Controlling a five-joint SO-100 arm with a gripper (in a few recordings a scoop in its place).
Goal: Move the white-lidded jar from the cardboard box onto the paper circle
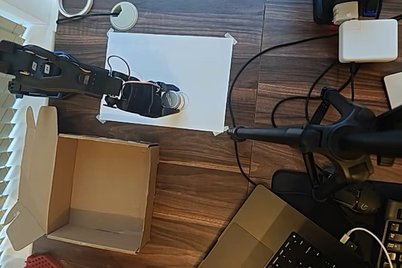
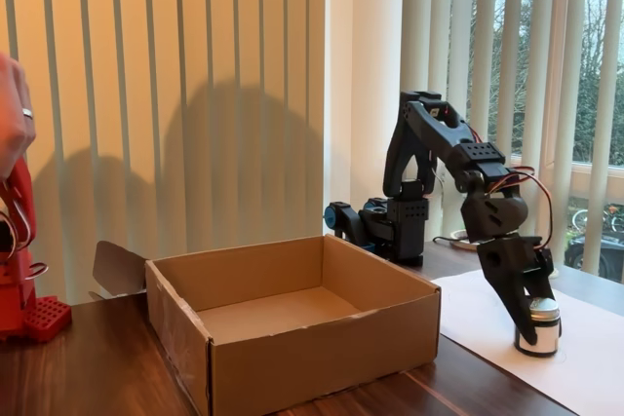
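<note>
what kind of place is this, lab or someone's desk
Probably a home or office desk by a window: a wooden table with a laptop, a white power adapter and vertical blinds with trees outside.

I work at a home-office desk: a dark wood table (image 1: pixel 201 174) by a window with vertical blinds (image 2: pixel 195 94), carrying a laptop (image 1: pixel 282 236), a white power adapter (image 1: pixel 367 40) and cables.
</note>
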